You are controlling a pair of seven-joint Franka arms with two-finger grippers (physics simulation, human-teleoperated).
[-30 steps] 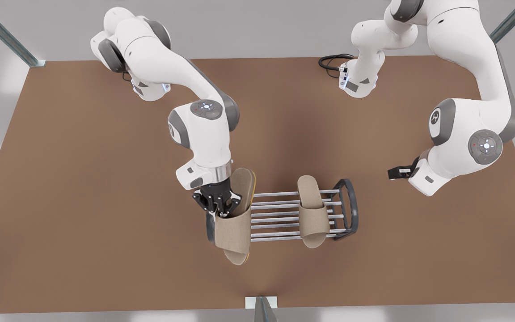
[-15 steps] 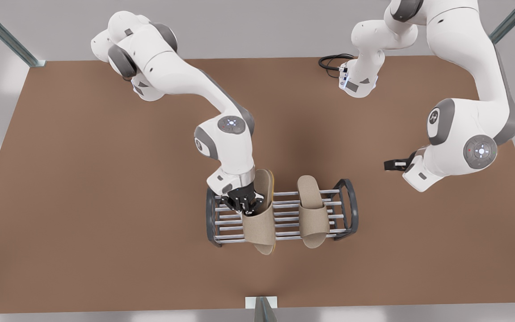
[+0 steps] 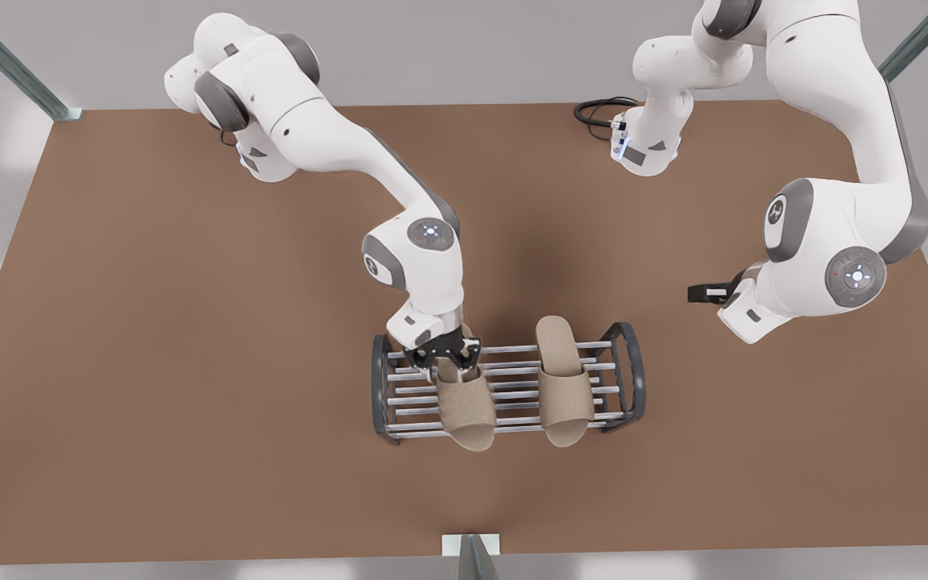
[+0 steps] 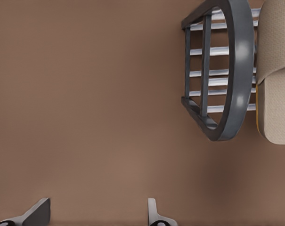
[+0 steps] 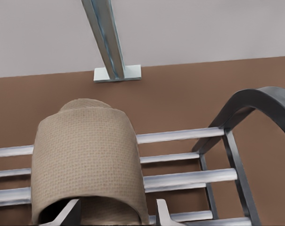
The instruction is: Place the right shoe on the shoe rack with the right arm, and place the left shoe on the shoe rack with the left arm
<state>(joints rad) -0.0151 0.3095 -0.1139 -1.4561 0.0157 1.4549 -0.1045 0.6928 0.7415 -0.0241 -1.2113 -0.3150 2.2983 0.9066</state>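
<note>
- Light is even and soft across the brown table (image 3: 150, 338), with no hard-edged shadows anywhere.
- A faint darker patch lies on the table behind the shoe rack (image 3: 630, 379), toward the far edge; a thin shade sits under it.
- Pale glossy highlights show on the white arm shells (image 3: 327, 145) and on the rack's dark end frame (image 4: 239, 52).
- The silver bars (image 5: 180, 179) catch light as bright streaks.
- Both wrist views look slightly soft.

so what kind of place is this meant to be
Probably a simulated robot test bench, not a home: a bare brown table with metal frame posts at its corners, two white arms bolted on, and just a shoe rack holding two slippers.
</note>
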